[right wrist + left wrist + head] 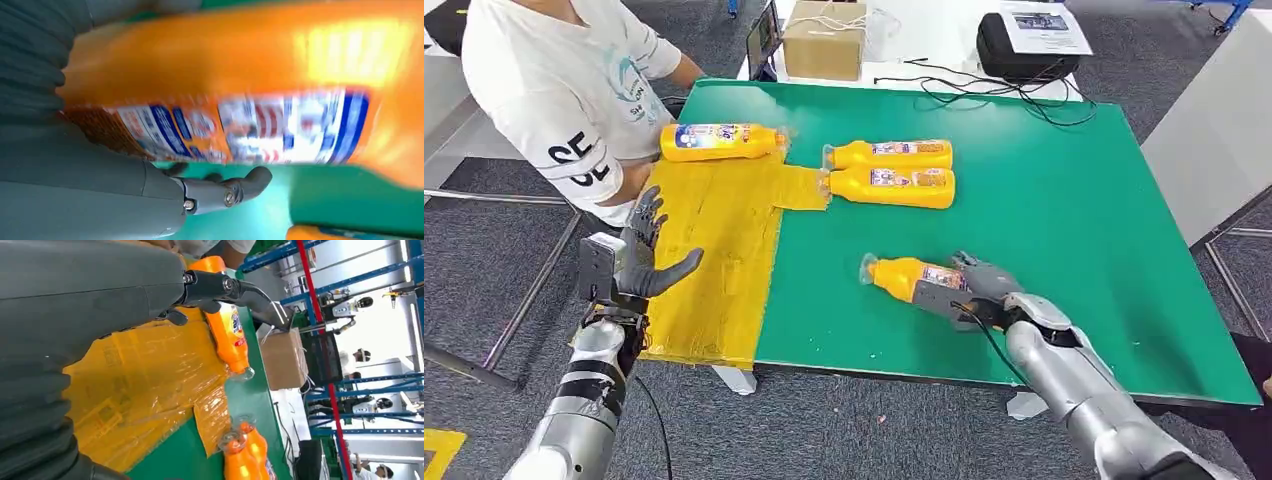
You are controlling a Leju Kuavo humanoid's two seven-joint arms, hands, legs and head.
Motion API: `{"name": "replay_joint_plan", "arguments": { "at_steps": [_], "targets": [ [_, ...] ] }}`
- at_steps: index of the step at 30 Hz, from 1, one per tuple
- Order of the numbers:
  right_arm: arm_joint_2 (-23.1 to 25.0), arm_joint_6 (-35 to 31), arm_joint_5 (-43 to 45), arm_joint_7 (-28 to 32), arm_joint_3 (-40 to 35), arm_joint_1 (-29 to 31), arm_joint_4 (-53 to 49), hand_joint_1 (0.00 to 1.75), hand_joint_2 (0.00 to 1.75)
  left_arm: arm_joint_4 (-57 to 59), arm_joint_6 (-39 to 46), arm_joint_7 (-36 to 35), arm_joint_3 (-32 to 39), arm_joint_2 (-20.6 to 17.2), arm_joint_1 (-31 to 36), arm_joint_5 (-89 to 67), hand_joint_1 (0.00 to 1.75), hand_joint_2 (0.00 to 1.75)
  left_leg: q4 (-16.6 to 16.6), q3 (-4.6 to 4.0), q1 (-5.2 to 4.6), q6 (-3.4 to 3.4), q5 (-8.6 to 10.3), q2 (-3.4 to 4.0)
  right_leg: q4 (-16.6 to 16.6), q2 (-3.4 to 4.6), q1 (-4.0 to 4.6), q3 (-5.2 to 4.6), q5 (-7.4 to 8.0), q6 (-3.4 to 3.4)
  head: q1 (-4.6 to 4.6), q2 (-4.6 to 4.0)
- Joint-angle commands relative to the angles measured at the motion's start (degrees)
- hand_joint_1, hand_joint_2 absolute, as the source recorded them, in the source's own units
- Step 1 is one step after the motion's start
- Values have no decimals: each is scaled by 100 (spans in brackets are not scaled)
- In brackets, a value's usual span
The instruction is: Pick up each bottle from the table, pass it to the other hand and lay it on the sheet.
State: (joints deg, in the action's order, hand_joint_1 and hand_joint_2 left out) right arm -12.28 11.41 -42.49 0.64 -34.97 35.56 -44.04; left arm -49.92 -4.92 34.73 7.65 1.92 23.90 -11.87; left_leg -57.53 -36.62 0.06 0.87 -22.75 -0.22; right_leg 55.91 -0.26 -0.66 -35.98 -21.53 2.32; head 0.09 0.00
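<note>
Bottles are lying at several places in the head view. The right hand (969,290) is sitting at lower centre, wrapping its fingers round the base end of an orange bottle (902,276) lying on the green table (1064,220); the grasp looks closed, probably to lift the bottle for handing across. The left hand (649,262) is hovering at the lower left with its fingers spread and nothing in them, over the left edge of the yellow sheet (714,260), probably placed to receive. One bottle on the sheet (722,141) is lying at the sheet's far end, upper left of centre, apparently already delivered. A pair of bottles (892,172) is lying side by side on the table at upper centre, their caps reaching a flap of the sheet. A person in a white shirt (564,90) is standing at the upper left.

Turning to the left wrist view, the spread fingers (235,292) are reaching across the top of the frame above the crinkled sheet (135,390), holding nothing.

Closing with the right wrist view, the bottle's body (240,65) is filling the upper frame, blurred, while a dark finger (230,190) is curling beneath its label, a little clear of it.
</note>
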Motion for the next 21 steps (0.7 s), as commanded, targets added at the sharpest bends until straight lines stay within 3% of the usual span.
{"name": "replay_joint_plan", "arguments": {
  "at_steps": [1, 10, 15, 18, 21],
  "targets": [
    [-66, 325, 495, 281, -410, 311, 563, 175, 175, 578, -22, 27, -12, -48, 280, 16, 0, 175, 1, 26, 3, -6, -11, -2, 0, -3, 3, 26, -12, -8, 0, 0],
    [-21, 310, 592, 304, -419, 314, 610, 175, 175, 607, -1, 28, -35, -51, 311, 14, 0, 175, 1, 24, 4, -5, -10, 1, 0, -1, 5, 22, -10, -6, 0, 0],
    [231, 341, 1237, 390, -213, 455, 952, 175, 175, 676, 171, -100, -380, -33, 459, -205, 0, 175, -1, 23, 6, -6, -10, 0, 1, -2, 6, 22, -10, -7, 0, 0],
    [556, 65, 1544, 410, -31, 548, 1188, 175, 175, 715, 348, -236, -638, 47, 559, -343, 0, 175, 0, 16, 5, -5, -5, 3, 0, 1, 5, 15, -5, -6, 0, 0],
    [1092, -915, 1793, 417, 456, 365, 1062, 175, 175, 568, 407, -458, -753, 188, 501, -331, 0, 175, 2, 31, 6, -9, -12, 13, -1, 12, 7, 26, -7, -10, 0, 0]
  ]
}}
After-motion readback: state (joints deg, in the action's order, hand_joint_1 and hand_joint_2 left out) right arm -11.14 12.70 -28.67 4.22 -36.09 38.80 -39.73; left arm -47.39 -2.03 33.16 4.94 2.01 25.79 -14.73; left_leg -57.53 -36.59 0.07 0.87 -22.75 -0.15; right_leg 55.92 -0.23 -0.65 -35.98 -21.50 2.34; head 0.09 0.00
